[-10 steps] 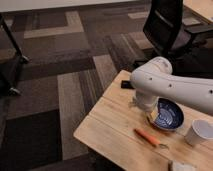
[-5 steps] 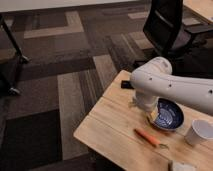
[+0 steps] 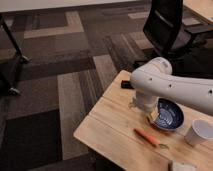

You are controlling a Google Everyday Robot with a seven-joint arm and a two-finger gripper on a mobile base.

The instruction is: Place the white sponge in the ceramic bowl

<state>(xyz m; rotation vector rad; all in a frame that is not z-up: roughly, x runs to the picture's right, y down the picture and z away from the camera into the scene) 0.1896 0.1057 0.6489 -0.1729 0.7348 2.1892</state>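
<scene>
End effector point(image 3: 144, 107) beside ceramic bowl point(image 3: 170, 119), grip state impossible to tell, white sponge point(image 3: 182, 166) on table point(image 3: 110, 127), outside bowl

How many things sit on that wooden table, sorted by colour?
White: 2, round white cup, small off-white sponge
Dark blue: 1, glossy ceramic bowl
Orange: 1, thin carrot-like stick
Black: 1, small block at far edge
Total: 5
Robot's gripper, by bowl's left rim, not counted.

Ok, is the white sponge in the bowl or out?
Out: the white sponge lies on the table near the bottom edge, apart from the ceramic bowl. The gripper is at the bowl's left rim.
</scene>
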